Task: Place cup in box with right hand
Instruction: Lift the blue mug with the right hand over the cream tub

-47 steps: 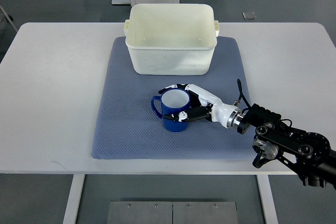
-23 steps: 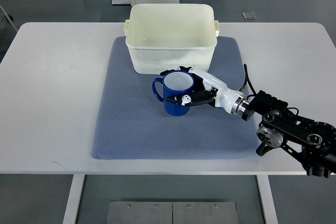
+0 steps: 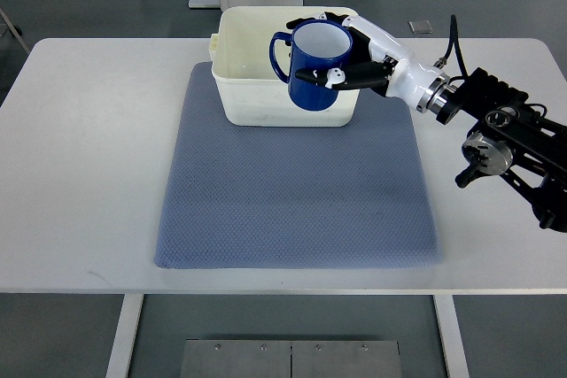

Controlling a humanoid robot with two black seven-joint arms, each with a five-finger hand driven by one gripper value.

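Gripping right hand (image 3: 353, 52), blue cup (image 3: 312, 70)

The glossy blue ceramic cup (image 3: 312, 66) covers part of the cream plastic box's (image 3: 244, 77) near wall and interior. The white-and-black right hand's (image 3: 354, 50) far fingers are hidden behind the cup. The right arm is cut off at the picture's right edge.

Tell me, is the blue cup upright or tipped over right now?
Upright: the blue cup shows its open mouth facing up, gripped by the right hand above the white box.
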